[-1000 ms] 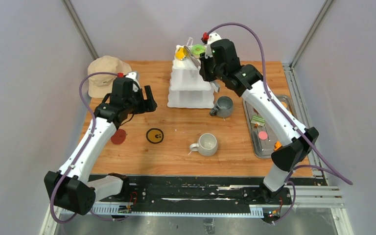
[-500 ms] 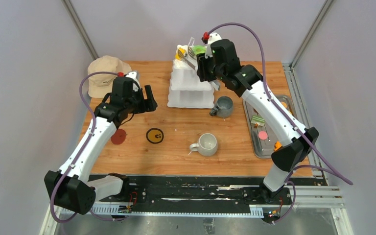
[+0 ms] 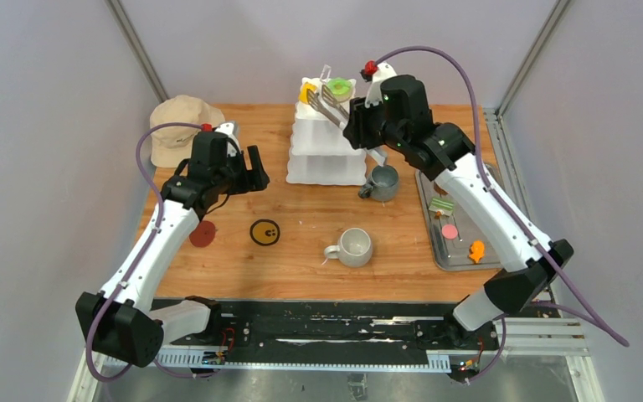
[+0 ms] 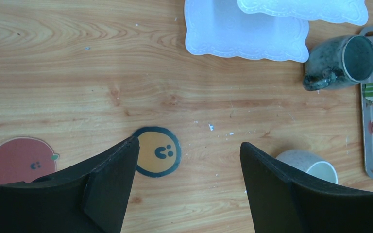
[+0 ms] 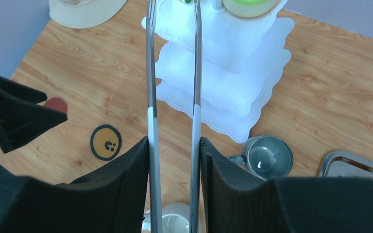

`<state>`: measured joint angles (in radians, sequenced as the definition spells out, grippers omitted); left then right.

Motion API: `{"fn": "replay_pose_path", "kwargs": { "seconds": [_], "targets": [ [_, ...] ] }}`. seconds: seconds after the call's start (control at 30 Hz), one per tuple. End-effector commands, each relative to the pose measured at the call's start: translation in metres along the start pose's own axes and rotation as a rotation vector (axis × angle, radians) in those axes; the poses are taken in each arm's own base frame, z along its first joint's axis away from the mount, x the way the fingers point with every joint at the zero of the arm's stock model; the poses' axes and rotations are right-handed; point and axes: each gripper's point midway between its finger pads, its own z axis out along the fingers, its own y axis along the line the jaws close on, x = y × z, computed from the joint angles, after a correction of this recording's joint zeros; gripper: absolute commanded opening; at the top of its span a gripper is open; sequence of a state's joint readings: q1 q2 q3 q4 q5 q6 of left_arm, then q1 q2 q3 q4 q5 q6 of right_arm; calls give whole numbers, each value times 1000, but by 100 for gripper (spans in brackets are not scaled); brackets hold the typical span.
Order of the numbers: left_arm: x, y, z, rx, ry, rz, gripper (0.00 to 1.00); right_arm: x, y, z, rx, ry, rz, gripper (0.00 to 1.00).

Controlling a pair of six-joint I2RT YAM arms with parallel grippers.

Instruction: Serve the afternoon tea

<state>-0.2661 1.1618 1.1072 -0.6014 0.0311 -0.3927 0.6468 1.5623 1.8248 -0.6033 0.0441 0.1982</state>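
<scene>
Right claw grips slim steel tongs, seemingly empty, over the white scalloped three-tier stand; left claw gapes empty.

tongs cut off at top edge, donut too, tray at right edge

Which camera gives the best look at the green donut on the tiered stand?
Top external: the green donut sits in plain sight on the top tier of the stand, beside the tongs. The right wrist view crops it at the upper edge, leaving a sliver. The left wrist view shows only the stand's lower tiers, no donut.
</scene>
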Motion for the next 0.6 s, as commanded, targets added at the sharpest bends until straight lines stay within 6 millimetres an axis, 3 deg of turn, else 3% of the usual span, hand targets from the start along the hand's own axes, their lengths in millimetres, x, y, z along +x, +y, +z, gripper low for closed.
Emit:
{"fn": "replay_pose_path", "kwargs": {
  "seconds": [0.0,0.1,0.2,0.37,0.57],
  "targets": [
    [-10,-7,-11,26,-40,9,80,-8,6,-29,-55,-48,49,38],
    [-11,-7,-13,24,-46,13,80,4,2,-49,-49,-32,53,37],
    [-12,-7,-14,26,-50,14,80,19,-15,-76,25,-27,53,36],
    [-14,-11,-14,44,-54,10,80,58,-70,-121,286,38,40,37],
    [-12,-17,-10,73,-40,-2,80,131,-139,-166,546,211,150,35]
  ]
}}
